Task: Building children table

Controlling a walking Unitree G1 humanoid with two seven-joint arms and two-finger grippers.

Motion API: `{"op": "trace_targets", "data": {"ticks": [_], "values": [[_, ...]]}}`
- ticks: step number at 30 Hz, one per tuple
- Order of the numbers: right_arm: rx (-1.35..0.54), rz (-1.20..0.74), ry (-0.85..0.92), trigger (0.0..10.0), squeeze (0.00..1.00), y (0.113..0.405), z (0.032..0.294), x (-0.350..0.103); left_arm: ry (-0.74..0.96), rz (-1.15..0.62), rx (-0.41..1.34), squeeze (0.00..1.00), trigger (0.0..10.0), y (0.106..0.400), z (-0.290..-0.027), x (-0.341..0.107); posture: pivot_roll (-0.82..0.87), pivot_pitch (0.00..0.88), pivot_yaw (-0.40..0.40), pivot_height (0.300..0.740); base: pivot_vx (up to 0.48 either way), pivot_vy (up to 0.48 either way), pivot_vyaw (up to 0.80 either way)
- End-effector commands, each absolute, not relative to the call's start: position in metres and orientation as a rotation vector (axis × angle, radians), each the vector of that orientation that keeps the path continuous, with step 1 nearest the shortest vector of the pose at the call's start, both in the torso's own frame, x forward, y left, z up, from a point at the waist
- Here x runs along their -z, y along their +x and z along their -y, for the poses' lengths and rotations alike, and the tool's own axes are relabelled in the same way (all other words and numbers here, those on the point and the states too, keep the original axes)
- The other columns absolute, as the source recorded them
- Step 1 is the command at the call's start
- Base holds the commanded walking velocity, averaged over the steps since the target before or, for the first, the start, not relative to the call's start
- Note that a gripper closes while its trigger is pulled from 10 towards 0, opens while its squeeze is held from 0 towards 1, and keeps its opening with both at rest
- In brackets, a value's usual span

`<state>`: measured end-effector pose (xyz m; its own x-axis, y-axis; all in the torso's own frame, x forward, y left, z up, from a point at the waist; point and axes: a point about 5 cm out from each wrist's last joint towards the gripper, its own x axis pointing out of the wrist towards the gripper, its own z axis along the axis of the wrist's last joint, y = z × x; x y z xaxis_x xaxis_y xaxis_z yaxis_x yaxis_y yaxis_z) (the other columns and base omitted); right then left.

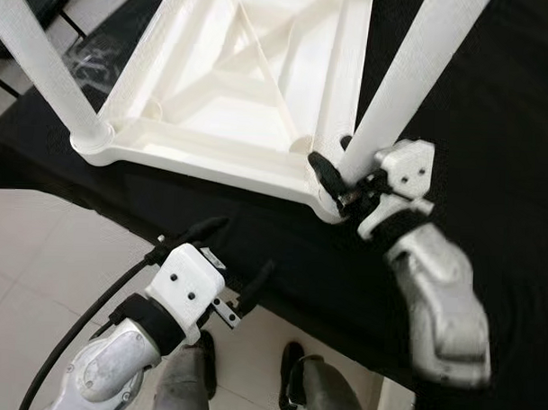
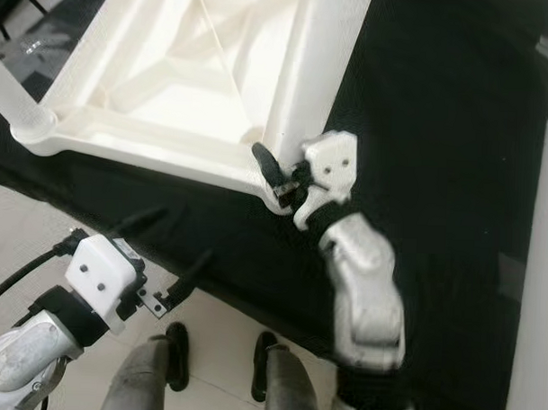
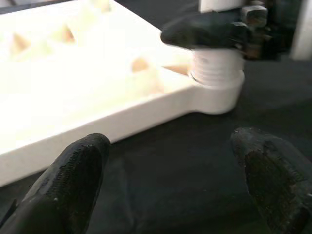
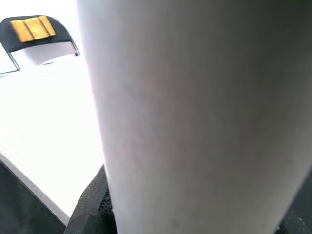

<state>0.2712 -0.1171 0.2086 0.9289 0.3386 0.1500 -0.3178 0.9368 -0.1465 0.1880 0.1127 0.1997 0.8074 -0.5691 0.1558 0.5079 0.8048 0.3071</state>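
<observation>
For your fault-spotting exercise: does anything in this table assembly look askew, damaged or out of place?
Nothing stands out. The white plastic tabletop lies upside down on the black cloth, as assembly needs. The right gripper is shut on the white tubular leg at its corner socket. The left gripper hangs open beside the cloth's edge. No cracks visible.

No readable text, label, brand, number or sign anywhere.
</observation>
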Motion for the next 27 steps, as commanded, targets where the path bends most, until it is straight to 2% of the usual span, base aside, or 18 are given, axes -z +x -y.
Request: {"op": "trace_targets", "data": {"ticks": [1,5,6,7,8,9,11,12,13,16,17,18,19,21,27], "values": [[-0.277,-0.118,-0.178,0.0,0.00,0.279,0.130,-0.160,0.244,0.245,0.594,0.00,10.0,0.189,-0.106,-0.195,0.07,0.315,-0.087,0.740,0.000,0.000,0.00],[-0.288,-0.112,-0.171,0.1,0.00,0.290,0.127,-0.163,0.259,0.245,0.590,0.00,10.0,0.192,-0.106,-0.193,0.08,0.312,-0.091,0.740,0.000,0.000,0.00],[-0.301,-0.102,-0.156,10.0,0.00,0.294,0.123,-0.166,0.267,0.242,0.581,0.00,10.0,0.193,-0.108,-0.193,0.08,0.314,-0.089,0.740,0.000,0.000,0.00],[-0.304,-0.097,-0.145,10.0,0.00,0.295,0.120,-0.168,0.272,0.240,0.573,0.00,10.0,0.193,-0.110,-0.193,0.09,0.313,-0.089,0.740,0.000,0.000,0.00],[-0.306,-0.078,-0.114,10.0,0.27,0.297,0.116,-0.173,0.276,0.242,0.566,0.00,10.0,0.194,-0.111,-0.194,0.09,0.309,-0.087,0.740,0.000,0.000,0.00],[-0.369,-0.041,-0.064,10.0,1.00,0.300,0.111,-0.182,0.285,0.246,0.563,0.00,10.0,0.195,-0.112,-0.196,0.10,0.308,-0.086,0.740,0.000,0.000,0.00],[-0.485,0.035,-0.005,10.0,1.00,0.307,0.106,-0.199,0.298,0.254,0.558,0.00,10.0,0.196,-0.113,-0.198,0.10,0.303,-0.083,0.740,0.000,0.000,0.00],[-0.485,0.035,-0.005,10.0,1.00,0.307,0.106,-0.199,0.298,0.254,0.558,0.00,10.0,0.196,-0.113,-0.198,0.10,0.303,-0.083,0.740,0.000,0.000,0.00],[-0.577,0.072,0.009,10.0,1.00,0.309,0.103,-0.207,0.299,0.258,0.556,0.00,10.0,0.197,-0.113,-0.199,0.10,0.300,-0.081,0.740,0.000,0.000,0.00],[-0.711,0.139,-0.031,10.0,1.00,0.312,0.105,-0.220,0.295,0.264,0.554,0.00,10.0,0.199,-0.113,-0.200,0.10,0.299,-0.081,0.740,0.000,0.000,0.00],[-0.806,0.169,-0.073,10.0,0.00,0.315,0.108,-0.227,0.293,0.264,0.562,0.00,10.0,0.199,-0.112,-0.199,0.10,0.292,-0.082,0.740,0.000,0.000,0.00],[-0.911,0.189,-0.127,10.0,0.00,0.318,0.111,-0.234,0.292,0.264,0.573,0.00,10.0,0.199,-0.110,-0.199,0.11,0.289,-0.085,0.740,0.000,0.000,0.00],[-0.911,0.189,-0.127,10.0,0.00,0.318,0.111,-0.234,0.292,0.264,0.573,0.00,10.0,0.199,-0.110,-0.199,0.11,0.289,-0.085,0.740,0.000,0.000,0.00],[-1.045,0.209,-0.189,10.0,0.00,0.320,0.115,-0.242,0.288,0.261,0.589,0.00,10.0,0.199,-0.108,-0.197,0.11,0.286,-0.087,0.740,0.000,0.000,0.00],[-1.236,0.234,-0.232,10.0,0.00,0.332,0.111,-0.255,0.278,0.246,0.620,0.00,10.0,0.199,-0.104,-0.194,0.12,0.280,-0.095,0.740,0.000,0.000,0.00]]}}
